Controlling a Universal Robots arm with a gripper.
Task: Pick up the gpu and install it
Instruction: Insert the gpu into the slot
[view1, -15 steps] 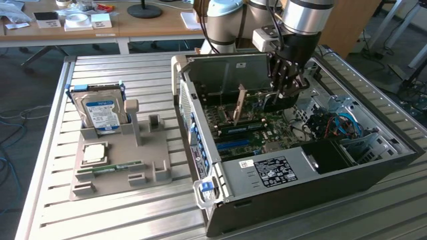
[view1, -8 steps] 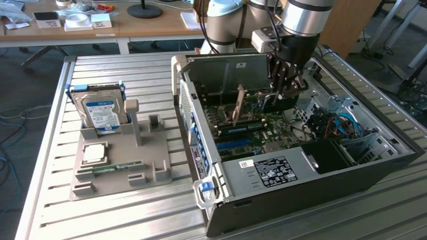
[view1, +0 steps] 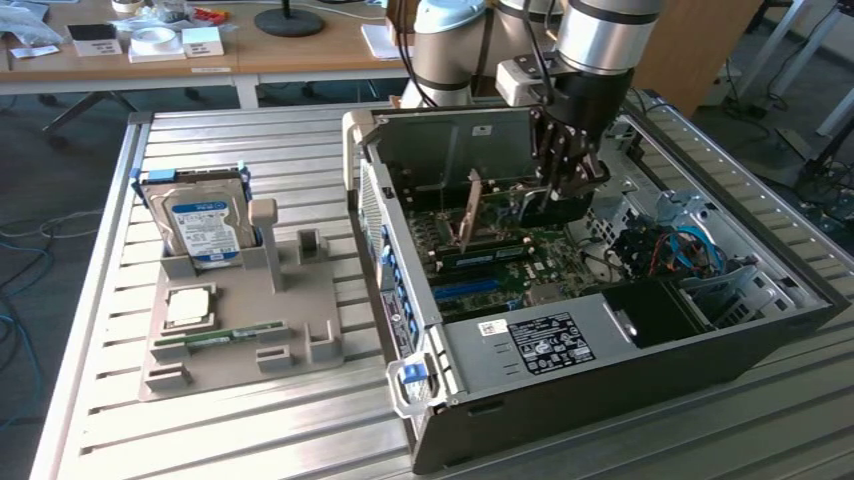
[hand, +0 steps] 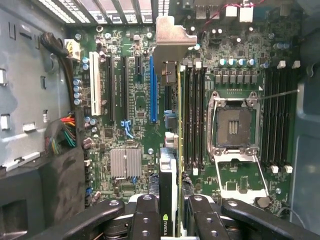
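Arm (view1: 607, 40) pointing down, claw (view1: 567, 190) vertical, clamped on gpu (hand: 168, 175)

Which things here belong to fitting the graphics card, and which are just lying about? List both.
Job: graphics card, held in the claw; open computer case with its main board.
Lying about: hard drive, memory stick, processor chip, all on the grey holder beside the case.
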